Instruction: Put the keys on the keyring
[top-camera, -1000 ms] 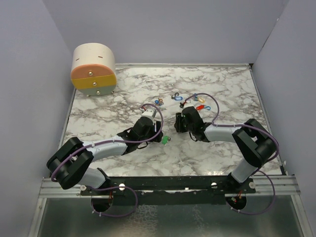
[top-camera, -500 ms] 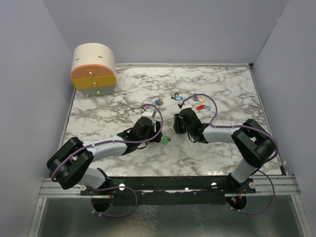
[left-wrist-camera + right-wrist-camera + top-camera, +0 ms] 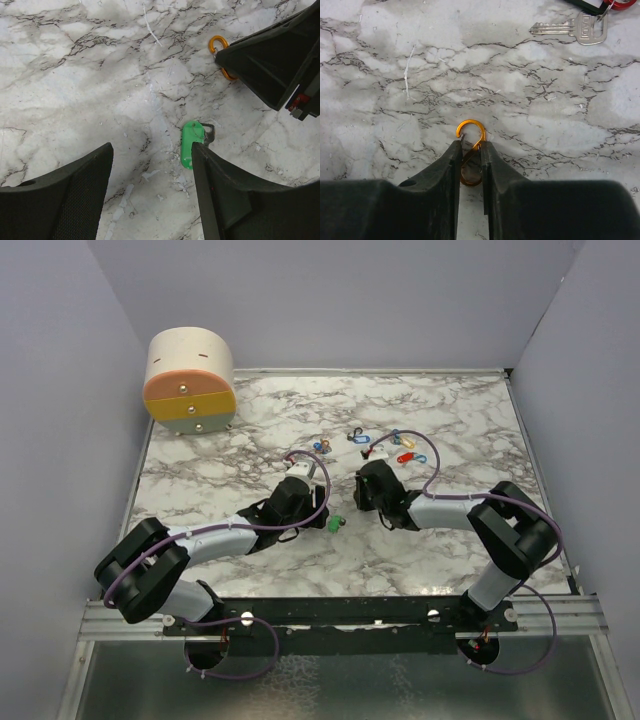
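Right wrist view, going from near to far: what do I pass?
Right end effector → orange carabiner clip, its lower part between the fingertips → a bare stretch of marble table → silver key, lying crosswise near the far edge.

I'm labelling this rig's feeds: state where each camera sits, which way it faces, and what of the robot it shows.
Top: fixed above, behind the bases, looking down on the table; both arms show.
Right wrist: mounted there, looking down at the clip pinched in the right gripper.
Left wrist: mounted there, looking down at the green key; open left gripper and right gripper show.
Both wrist views share the clip.
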You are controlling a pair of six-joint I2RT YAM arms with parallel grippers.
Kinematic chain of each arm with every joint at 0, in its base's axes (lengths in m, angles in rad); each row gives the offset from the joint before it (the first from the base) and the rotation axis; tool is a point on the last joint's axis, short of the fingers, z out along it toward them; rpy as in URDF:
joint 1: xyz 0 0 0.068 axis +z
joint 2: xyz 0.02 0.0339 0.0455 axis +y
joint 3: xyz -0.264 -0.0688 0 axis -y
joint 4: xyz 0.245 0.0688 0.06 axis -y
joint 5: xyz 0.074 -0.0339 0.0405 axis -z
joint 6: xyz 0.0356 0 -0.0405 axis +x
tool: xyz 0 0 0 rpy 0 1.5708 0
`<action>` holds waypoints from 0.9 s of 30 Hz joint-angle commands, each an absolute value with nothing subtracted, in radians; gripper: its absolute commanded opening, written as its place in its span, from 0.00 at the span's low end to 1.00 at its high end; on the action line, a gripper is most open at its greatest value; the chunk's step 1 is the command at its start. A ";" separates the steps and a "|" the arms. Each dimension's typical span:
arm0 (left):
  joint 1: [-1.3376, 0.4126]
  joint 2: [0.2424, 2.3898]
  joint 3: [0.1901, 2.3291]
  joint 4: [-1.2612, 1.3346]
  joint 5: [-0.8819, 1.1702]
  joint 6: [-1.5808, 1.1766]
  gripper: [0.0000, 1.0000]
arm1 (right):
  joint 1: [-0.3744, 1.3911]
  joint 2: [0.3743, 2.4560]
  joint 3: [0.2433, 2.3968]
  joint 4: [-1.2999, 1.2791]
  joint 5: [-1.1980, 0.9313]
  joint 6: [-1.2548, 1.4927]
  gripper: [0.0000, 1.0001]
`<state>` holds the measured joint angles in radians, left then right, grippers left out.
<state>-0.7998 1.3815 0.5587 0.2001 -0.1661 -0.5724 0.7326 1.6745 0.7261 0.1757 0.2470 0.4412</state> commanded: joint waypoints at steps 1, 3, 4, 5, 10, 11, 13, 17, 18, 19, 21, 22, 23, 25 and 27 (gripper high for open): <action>-0.802 1.357 0.545 0.210 -0.187 -0.565 0.66 | 0.745 1.728 0.702 -0.005 0.271 0.461 0.13; -0.802 1.359 0.546 0.209 -0.189 -0.565 0.66 | 0.746 1.732 0.707 -0.007 0.275 0.462 0.05; -0.802 1.358 0.546 0.209 -0.189 -0.565 0.66 | 0.748 1.734 0.709 -0.010 0.279 0.462 0.02; -0.802 1.357 0.546 0.209 -0.191 -0.565 0.66 | 0.750 1.737 0.711 -0.011 0.283 0.463 0.01; -0.801 1.361 0.547 0.209 -0.190 -0.565 0.66 | 0.753 1.730 0.708 -0.005 0.294 0.463 0.01; -0.802 1.359 0.548 0.209 -0.191 -0.565 0.66 | 0.754 1.727 0.708 -0.003 0.297 0.462 0.01; -0.802 1.357 0.548 0.208 -0.190 -0.566 0.66 | 0.756 1.713 0.701 0.005 0.304 0.458 0.01; -0.802 1.345 0.545 0.203 -0.189 -0.563 0.66 | 0.759 1.674 0.695 0.013 0.316 0.451 0.01; -0.802 1.340 0.547 0.202 -0.186 -0.560 0.66 | 0.760 1.663 0.697 0.012 0.318 0.448 0.01; -0.803 1.336 0.547 0.201 -0.185 -0.558 0.66 | 0.761 1.655 0.701 0.008 0.322 0.447 0.01; -0.802 1.327 0.547 0.202 -0.180 -0.553 0.66 | 0.762 1.642 0.710 0.001 0.326 0.441 0.01; -0.803 1.322 0.546 0.203 -0.176 -0.551 0.66 | 0.763 1.635 0.713 -0.003 0.328 0.438 0.01; -0.804 1.318 0.544 0.206 -0.171 -0.549 0.66 | 0.764 1.629 0.718 -0.007 0.329 0.437 0.01; -0.806 1.314 0.542 0.206 -0.171 -0.552 0.66 | 0.765 1.622 0.723 -0.013 0.332 0.436 0.01; -0.814 1.314 0.542 0.206 -0.178 -0.553 0.66 | 0.767 1.611 0.723 -0.016 0.337 0.436 0.01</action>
